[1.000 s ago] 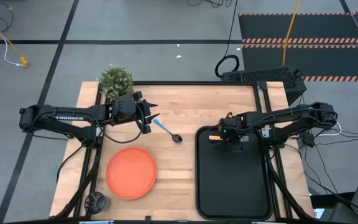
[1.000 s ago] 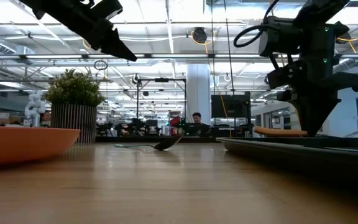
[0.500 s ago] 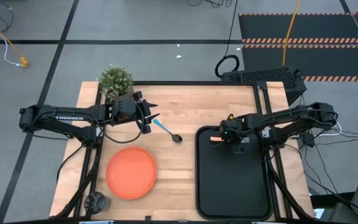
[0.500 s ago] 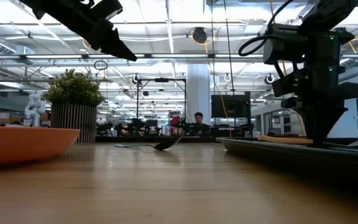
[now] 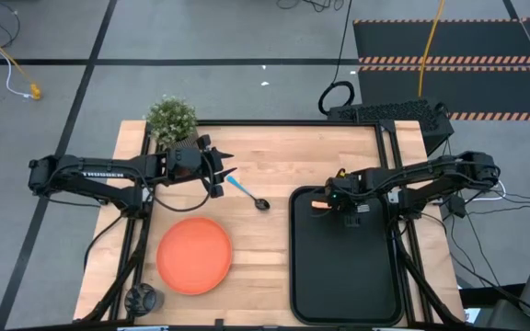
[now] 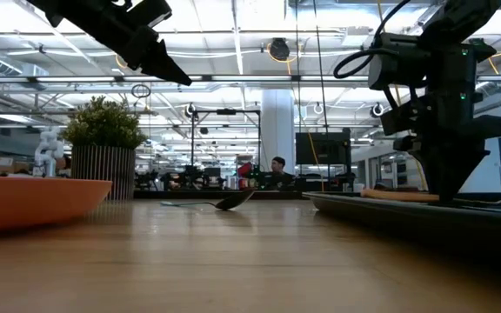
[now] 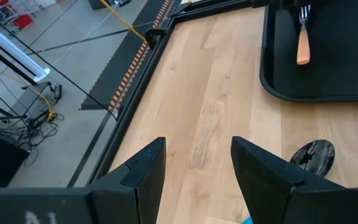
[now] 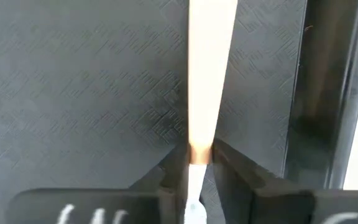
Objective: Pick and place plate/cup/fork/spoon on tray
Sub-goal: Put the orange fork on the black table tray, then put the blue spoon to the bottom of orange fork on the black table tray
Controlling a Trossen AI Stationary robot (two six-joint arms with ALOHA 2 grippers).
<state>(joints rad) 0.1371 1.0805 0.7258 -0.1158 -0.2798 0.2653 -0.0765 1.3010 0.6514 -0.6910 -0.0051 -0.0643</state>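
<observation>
The fork (image 5: 318, 204) lies flat in the far left corner of the black tray (image 5: 343, 276), its orange-tan handle (image 8: 211, 68) toward the table's left. My right gripper (image 8: 194, 171) points down over it. Its fingers are slightly open and stand on either side of the metal neck (image 8: 194, 186). The blue-handled spoon (image 5: 248, 192) lies on the wood left of the tray. My left gripper (image 5: 221, 175) hangs open just above and left of the spoon. The orange plate (image 5: 194, 255) and the dark cup (image 5: 142, 298) sit at the near left.
A potted plant (image 5: 171, 119) stands at the far left corner of the table, behind my left arm. The wood between plate and tray is bare. Most of the tray's floor (image 5: 348, 276) near the front edge holds nothing.
My right gripper has sunk a little toward the tray with the fork. The fork hung level just above the tray's rim a second ago. It now lies on the tray floor. My left arm has kept still.
</observation>
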